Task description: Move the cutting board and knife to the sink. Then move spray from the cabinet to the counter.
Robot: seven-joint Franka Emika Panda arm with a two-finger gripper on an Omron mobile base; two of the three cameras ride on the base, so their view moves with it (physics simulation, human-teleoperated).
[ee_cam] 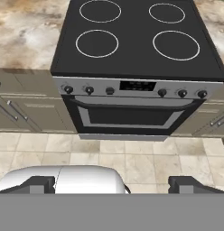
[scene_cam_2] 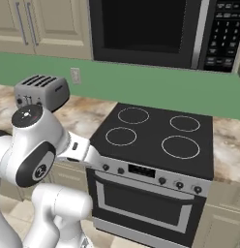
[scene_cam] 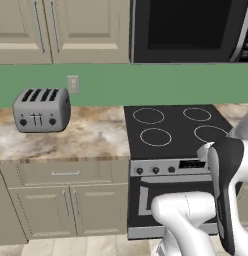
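Dark claw (ee_cam: 111,185) wide open, empty, above tiled floor (ee_cam: 132,155), facing stove (ee_cam: 136,40)

Even, bright, shadowless rendered light; slightly soft, coarse detail, no glare or blur.

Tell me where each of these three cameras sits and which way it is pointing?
Left base view: behind the arm to its left, looking forward and down at the toaster, counter and stove; the arm rises at lower right.
Right base view: behind to its right, same stove and toaster; the arm is at lower left.
Hand view: on the hand, looking down at the stove, oven door and floor; open fingertips at bottom.
Shared: all show the stove.
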